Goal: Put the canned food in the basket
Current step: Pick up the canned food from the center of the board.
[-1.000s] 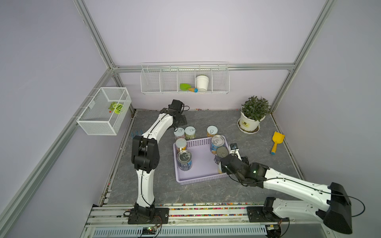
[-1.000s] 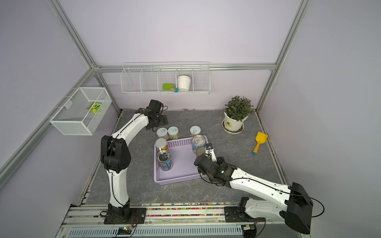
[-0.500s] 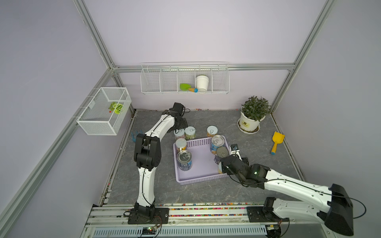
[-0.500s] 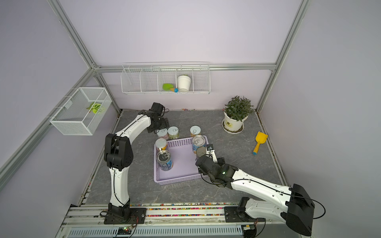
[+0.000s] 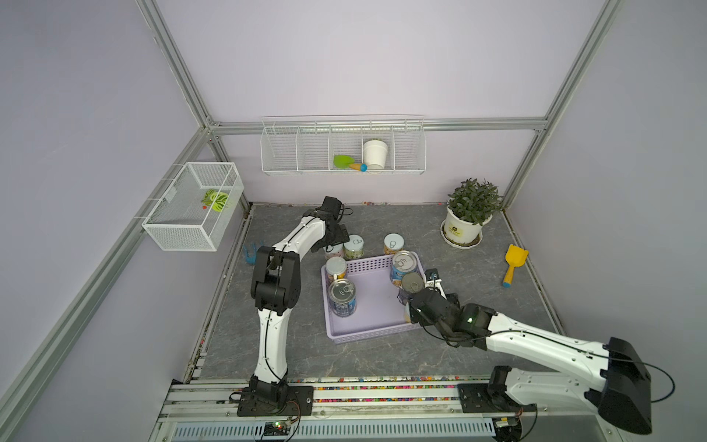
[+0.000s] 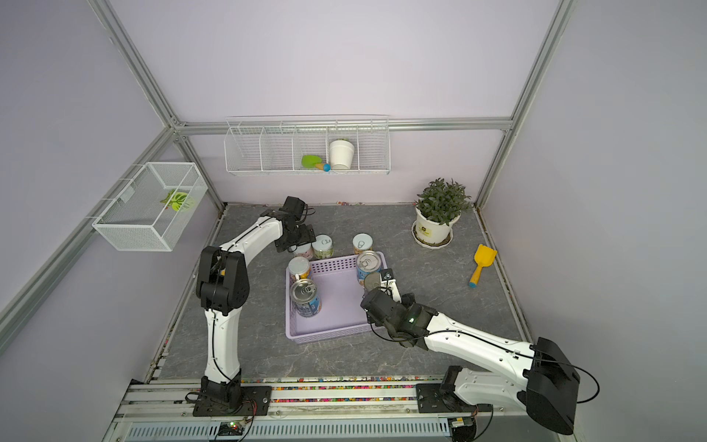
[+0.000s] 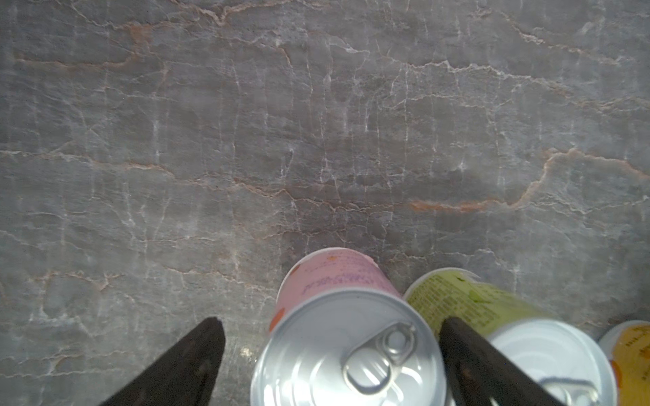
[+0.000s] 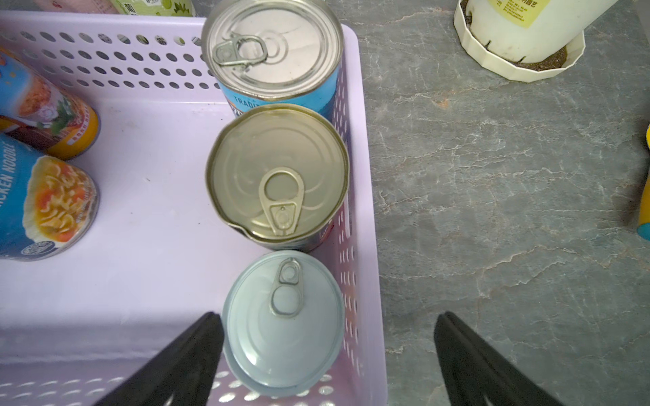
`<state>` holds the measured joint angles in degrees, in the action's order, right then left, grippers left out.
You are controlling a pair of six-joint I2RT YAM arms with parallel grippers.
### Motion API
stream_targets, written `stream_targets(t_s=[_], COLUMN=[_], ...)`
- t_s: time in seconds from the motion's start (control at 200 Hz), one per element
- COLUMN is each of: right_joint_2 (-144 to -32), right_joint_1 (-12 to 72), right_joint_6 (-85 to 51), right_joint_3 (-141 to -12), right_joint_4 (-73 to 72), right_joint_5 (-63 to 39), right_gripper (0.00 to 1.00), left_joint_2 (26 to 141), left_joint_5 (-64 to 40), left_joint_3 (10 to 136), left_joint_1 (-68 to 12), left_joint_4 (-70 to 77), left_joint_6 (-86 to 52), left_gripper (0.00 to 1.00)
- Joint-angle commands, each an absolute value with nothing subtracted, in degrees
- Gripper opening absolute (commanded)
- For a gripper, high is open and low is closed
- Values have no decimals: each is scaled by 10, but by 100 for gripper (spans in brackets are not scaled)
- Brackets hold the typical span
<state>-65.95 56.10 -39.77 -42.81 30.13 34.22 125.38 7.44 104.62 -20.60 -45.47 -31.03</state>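
Starting up close: got the right end effector (image 8: 329, 318) spread wide and holding nothing, parked above the near right corner of the shallow lilac perforated plastic basket (image 8: 158, 281), with one finger over the inside and one out over the grey marbled worktop (image 8: 492, 175). Right under it, a short pale-lidded tin (image 8: 285, 323), then a dented gold-lidded tin (image 8: 278, 175) and a tall silver-topped blue-label tin (image 8: 274, 49) lined up along that wall. Across the basket, spotting a blue chicken-noodle tin (image 5: 341, 296) and, in the far corner, a short yellow-label tin (image 5: 336, 268). Calling it five in, three to go. Just past the far wall, out on the worktop: a pink-label tin (image 7: 334, 277), a green-label tin (image 5: 354, 247) right beside it, and a white-lidded yellow tin (image 5: 394, 243) a bit apart. Got the left end effector (image 7: 330, 321) spread open around the pink one, not pinching yet, with one finger poked into the gap next to the green tin. Worried about that bit: could shove the green tin over or squirt the pink one out sideways by closing off-centre. Also easy to clip the far wall or the short yellow-label tin on the way across, so better to lift high. Same deal on the right: would land a finger on the basket wall by dropping straight down, and drag the whole thing.
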Motion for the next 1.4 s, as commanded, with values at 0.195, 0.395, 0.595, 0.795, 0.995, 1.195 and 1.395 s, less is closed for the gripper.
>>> stream_targets(t_s=[0.195,0.395,0.595,0.795,0.995,1.195,1.395], right_joint_2=[-671,-674,-674,-681,-681,-680,-664], right_joint_1=[556,557,557,556,557,557,556], right_joint_6=[-391,-390,-390,-390,-390,-390,-394], right_joint_3=[-429,-431,-431,-434,-434,-435,-430], right_joint_4=[292,293,291,293,292,293,296], right_joint_5=[334,331,328,325,321,321,326], right_gripper=[98,98,98,98,98,98,98], left_joint_2=[1277,1274,1235,1188,1153,1121,1034], left_joint_5=[65,61,73,83,89,100,130], left_joint_3=[1053,1037,1005,985,974,963,928], left_joint_1=[-207,-207,-207,-196,-186,-181,-177], left_joint_4=[-461,-462,-460,-464,-468,-471,-468], left_joint_6=[-319,-320,-324,-329,-325,-329,-339], left_gripper=[99,84,76,66,62,61,61])
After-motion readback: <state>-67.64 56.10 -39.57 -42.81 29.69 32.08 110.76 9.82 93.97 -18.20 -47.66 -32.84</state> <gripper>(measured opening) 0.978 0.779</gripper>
